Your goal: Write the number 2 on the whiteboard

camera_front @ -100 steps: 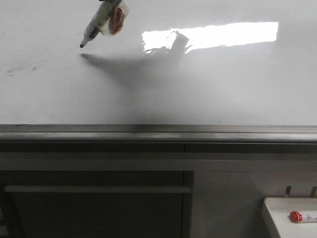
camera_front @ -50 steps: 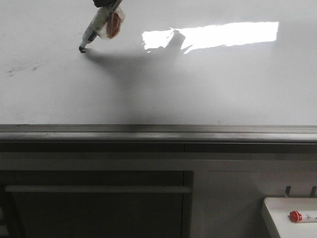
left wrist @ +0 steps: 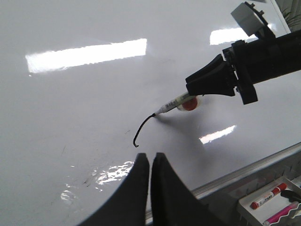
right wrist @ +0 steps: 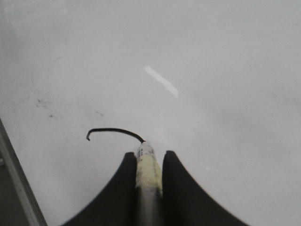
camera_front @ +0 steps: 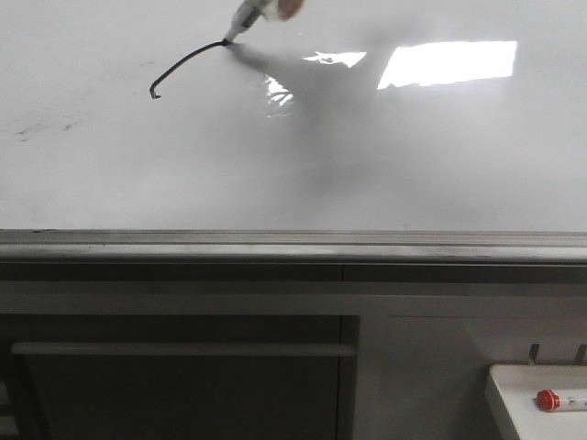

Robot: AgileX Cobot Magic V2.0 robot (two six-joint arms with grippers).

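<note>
On the upper left of the whiteboard (camera_front: 385, 174), the number 2 (camera_front: 182, 67) is only a hooked, rising arc so far. Its far end meets the tip of the marker (right wrist: 148, 170), clamped between the right pincer (right wrist: 149, 175) jaws and angled down, apparently so the nib drags cleanly. The left pincer (left wrist: 150, 165) hangs closed and empty below the stroke. A red-capped marker (camera_front: 560, 400) lies in a tray (camera_front: 503, 390) well apart, obstructing nothing.

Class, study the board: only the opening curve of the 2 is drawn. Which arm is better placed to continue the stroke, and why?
The right. Its gripper is shut on the marker, whose tip sits at the stroke's end on the whiteboard. The left gripper is shut, holding nothing.
</note>
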